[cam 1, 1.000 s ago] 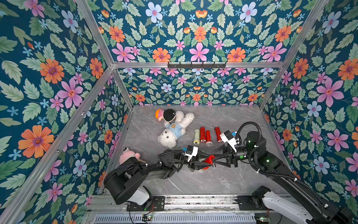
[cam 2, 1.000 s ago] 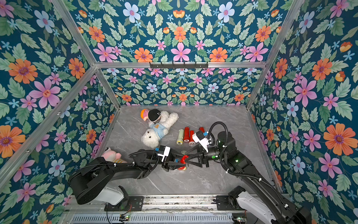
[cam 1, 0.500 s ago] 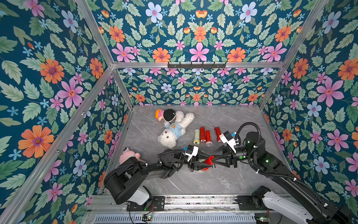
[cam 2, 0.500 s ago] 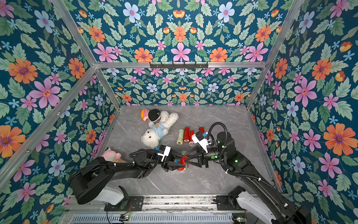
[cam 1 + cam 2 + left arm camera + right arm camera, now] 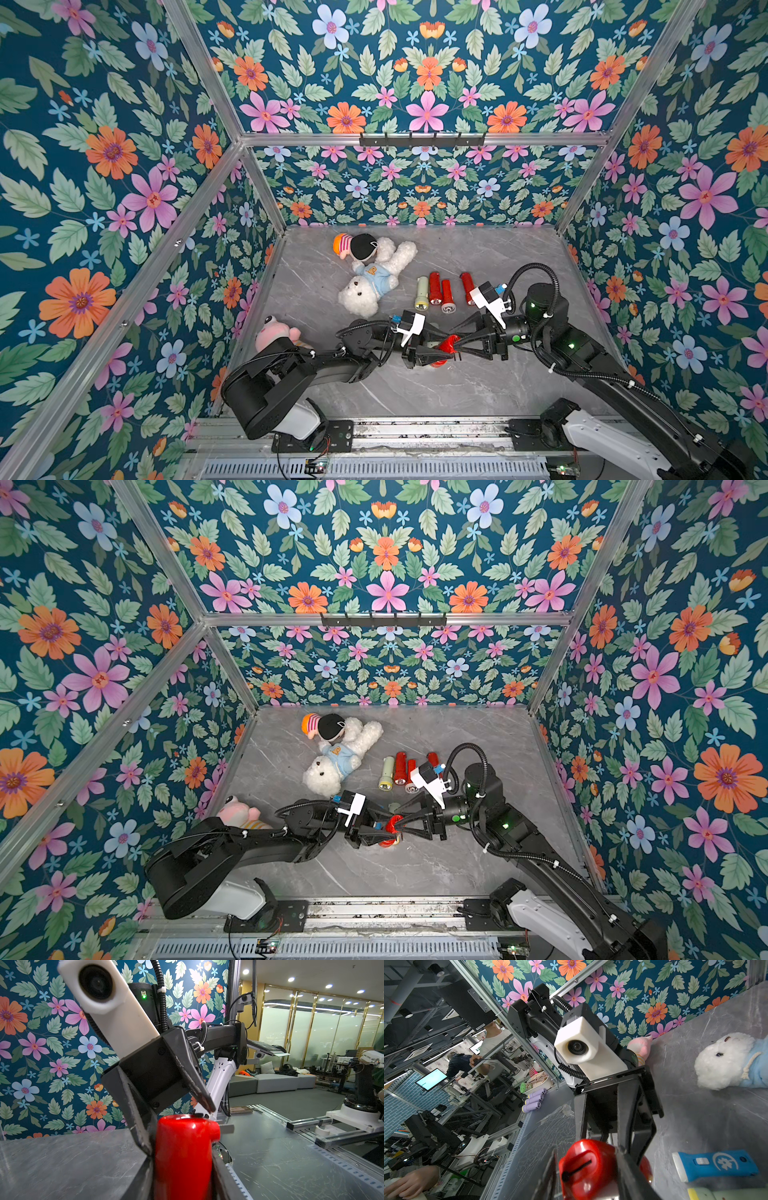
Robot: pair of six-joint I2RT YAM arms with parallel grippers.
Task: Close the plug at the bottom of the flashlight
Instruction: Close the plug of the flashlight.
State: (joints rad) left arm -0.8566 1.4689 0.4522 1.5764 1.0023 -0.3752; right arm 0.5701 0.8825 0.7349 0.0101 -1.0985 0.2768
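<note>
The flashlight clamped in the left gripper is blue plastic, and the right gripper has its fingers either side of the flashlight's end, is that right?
Not quite: the colour is wrong. The left wrist view shows a red plastic flashlight clamped in the left gripper, not a blue one. The rest holds: the right gripper has its fingers either side of the flashlight's end.

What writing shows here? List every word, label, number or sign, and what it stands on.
No words or numbers can be read.
Blue plastic flashlight: white crescent emblem, no letters.
White plush bear's light-blue shirt: yellow mark, too small to read.
Lit monitor screen in the background: too blurred to read.
</note>
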